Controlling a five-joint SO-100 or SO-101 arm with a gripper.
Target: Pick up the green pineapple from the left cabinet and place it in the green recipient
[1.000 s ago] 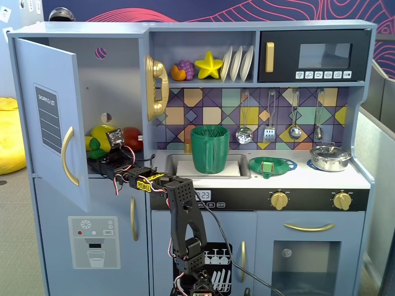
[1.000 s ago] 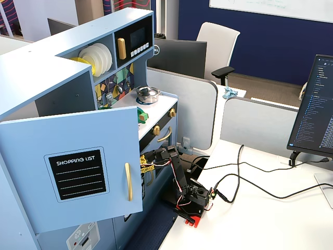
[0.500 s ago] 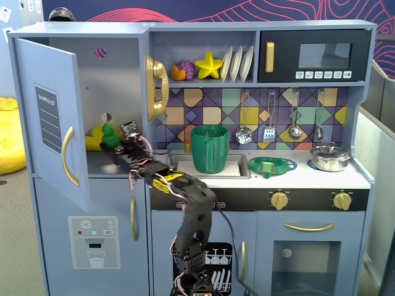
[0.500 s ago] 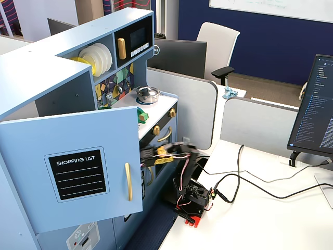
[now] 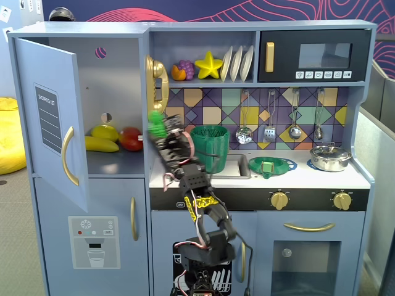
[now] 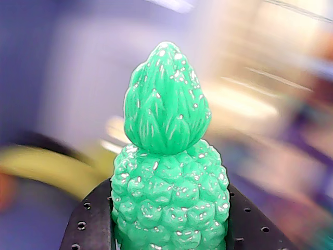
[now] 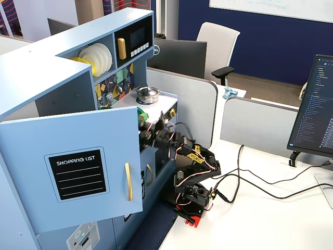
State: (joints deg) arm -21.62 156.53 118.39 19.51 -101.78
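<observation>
**A:** Toy kitchen backdrop, left cabinet (image 5: 92, 105) door swung open. Arm's bent up and leaning left, gripper (image 5: 159, 132) pinching the green pineapple (image 5: 157, 125) just outside the cabinet, left of the green recipient (image 5: 209, 148)

**B:** Wrist view nails it, pineapple (image 6: 169, 177) wedged between black jaws, crown up. Side fixed view barely shows any green

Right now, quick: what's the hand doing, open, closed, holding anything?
Hand: closed on the green pineapple, gripped at its body with the crown pointing up in the wrist view, and held outside the left cabinet.
</observation>
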